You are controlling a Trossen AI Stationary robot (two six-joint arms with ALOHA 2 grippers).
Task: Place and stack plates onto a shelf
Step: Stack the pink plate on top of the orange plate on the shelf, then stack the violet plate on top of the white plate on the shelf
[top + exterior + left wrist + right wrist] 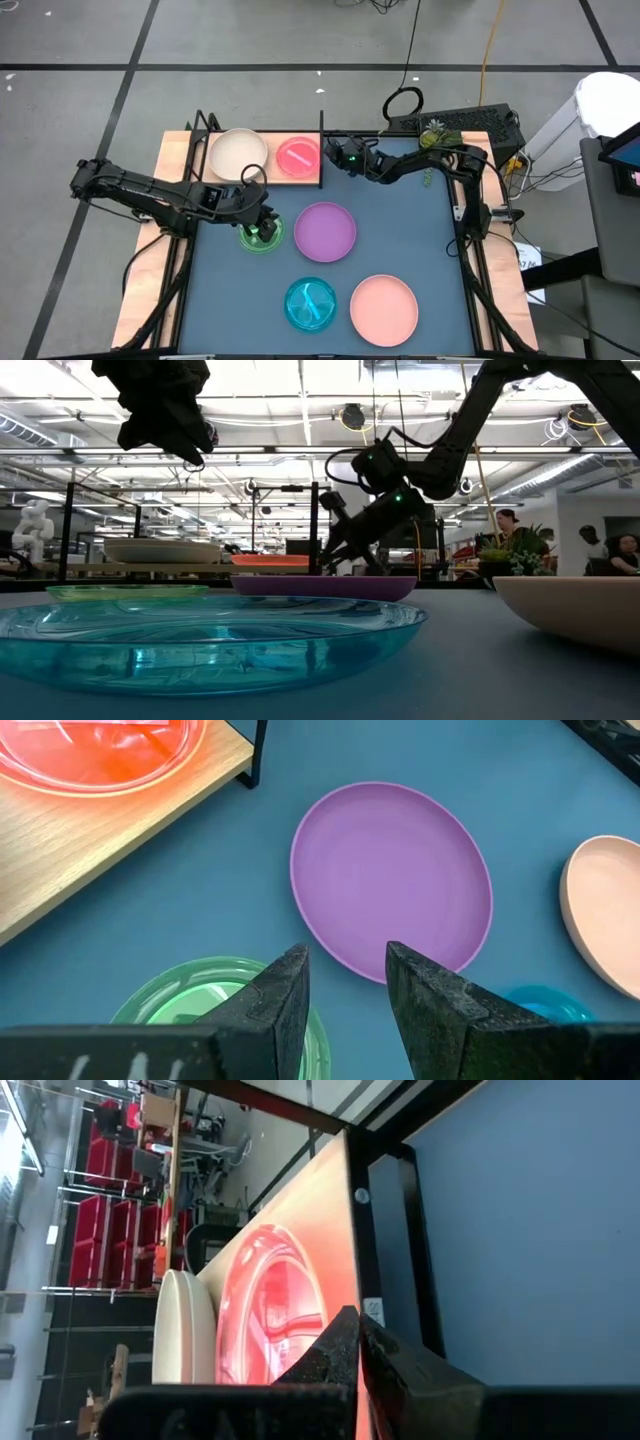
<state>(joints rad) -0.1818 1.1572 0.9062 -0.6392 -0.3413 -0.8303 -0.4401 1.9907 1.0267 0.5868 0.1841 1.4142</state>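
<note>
The shelf (272, 178) stands at the table's far left and bears a cream plate (237, 152) and a small red-orange plate (298, 156). On the blue tabletop lie a green plate (258, 238), a purple plate (325, 231), a teal plate (311, 304) and a salmon plate (384, 309). My left gripper (345, 985) hangs open well above the green plate (190, 995), with nothing between its fingers. My right gripper (355, 1335) is shut and points nearly level at the red-orange plate's rim (300, 1330), beside the shelf's right-end black upright (400, 1250). My right gripper comes in nearly level from the table's right with its fingers shut, and its tips stand at the right rim of the red-orange plate (300, 560). Whether they touch the rim cannot be told. The plate rests flat on the shelf board.
A small plant (435, 135) and a dark keyboard-like device (470, 122) sit at the table's far right corner. Thin black uprights (321, 150) close the shelf's ends. Bare tabletop lies to the right of the purple plate.
</note>
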